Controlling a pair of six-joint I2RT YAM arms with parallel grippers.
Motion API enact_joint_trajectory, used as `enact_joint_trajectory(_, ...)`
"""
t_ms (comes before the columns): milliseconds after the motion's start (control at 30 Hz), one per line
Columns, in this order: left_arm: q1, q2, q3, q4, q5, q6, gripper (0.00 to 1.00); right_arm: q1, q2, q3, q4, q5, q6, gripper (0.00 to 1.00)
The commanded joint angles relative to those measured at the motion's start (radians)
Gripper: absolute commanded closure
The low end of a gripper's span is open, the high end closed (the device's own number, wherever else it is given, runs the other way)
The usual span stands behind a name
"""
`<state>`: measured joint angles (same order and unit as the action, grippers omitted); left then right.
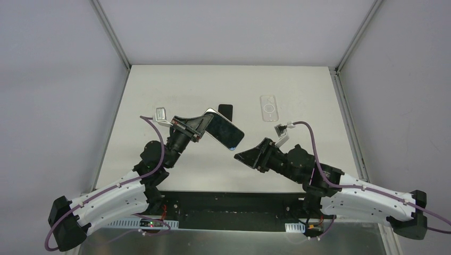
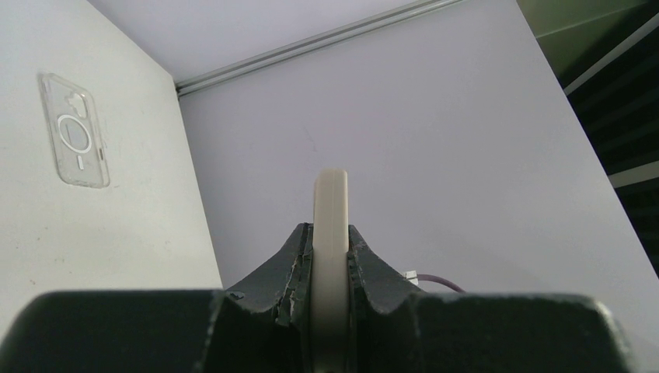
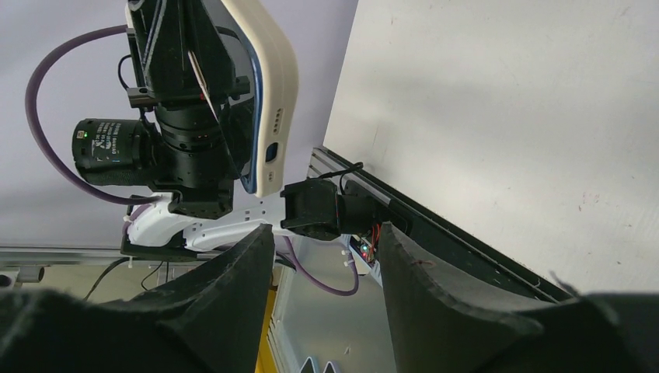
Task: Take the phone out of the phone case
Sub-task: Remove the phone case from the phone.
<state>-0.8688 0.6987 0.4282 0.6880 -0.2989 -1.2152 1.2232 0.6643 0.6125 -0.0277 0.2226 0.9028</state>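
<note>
At the left, the left gripper (image 1: 205, 125) is clamped shut on the edge of a smooth cream-coloured phone case (image 1: 211, 114), holding it tilted in the air above the white table (image 1: 159, 90). The flat, dark-screened phone (image 1: 230, 134) sits inside that case, so by my reading the lift is done and the separation itself is all left to do. Just behind it a small flat black rectangle (image 1: 226, 111) lies on the table. Further right, the right gripper (image 1: 239, 155) hangs near the phone's lower corner with its fingers apart and nothing between them. A clear plastic case with a ring mark (image 1: 269, 108) lies flat at the far right. The left wrist view alone shows the pads pinching the case's thin edge; the right wrist view alone shows a blue rim seated inside the cream shell.
</note>
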Motion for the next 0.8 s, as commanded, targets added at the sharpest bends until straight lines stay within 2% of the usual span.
enact_joint_trajectory(0,0.004,-0.025,0.015,0.072,-0.017,-0.007,1.00,0.014,0.010,0.043,0.022,0.039,0.004,0.45)
enact_joint_trajectory(567,0.004,-0.010,0.036,0.061,-0.004,-0.009,1.00,0.015,-0.024,0.001,0.102,0.104,0.040,0.49)
enact_joint_trajectory(767,0.004,-0.009,0.040,0.059,-0.003,-0.006,1.00,0.012,-0.011,0.002,0.096,0.100,0.058,0.56)
